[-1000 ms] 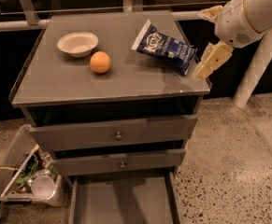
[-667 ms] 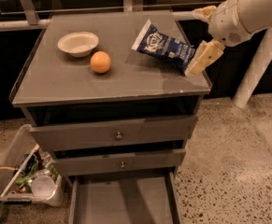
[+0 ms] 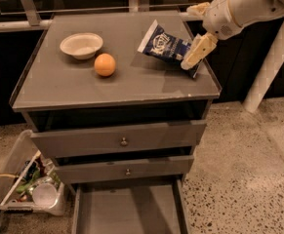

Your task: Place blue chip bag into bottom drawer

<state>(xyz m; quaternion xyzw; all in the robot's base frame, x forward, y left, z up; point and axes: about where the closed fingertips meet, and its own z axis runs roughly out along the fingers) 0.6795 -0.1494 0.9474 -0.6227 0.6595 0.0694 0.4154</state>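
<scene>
Shifted left since a second ago, the cream-white two-finger gripper [image 3: 187, 37] now sits over the right end of the crinkly dark navy-blue foil chip bag [image 3: 163, 45].

Its jaws stand wide apart: one finger is near the counter's back right corner, while the other slants down across the chip bag's right end, close to the right edge; contact cannot be told. The chip bag lies flat on the flat grey counter [image 3: 73, 87], in the back right part, white lettering up. A round orange fruit [image 3: 105, 65] sits near the middle, and a shallow off-white bowl [image 3: 81, 45] is just behind it toward the back left. Below the front edge, two grey upper drawers [image 3: 124, 141] with small round metal knobs are closed. The wide grey bottom drawer [image 3: 127, 211] is pulled out, with its empty grey bottom showing. A clear bin of clutter [image 3: 27, 184] stands on the floor at the left.
</scene>
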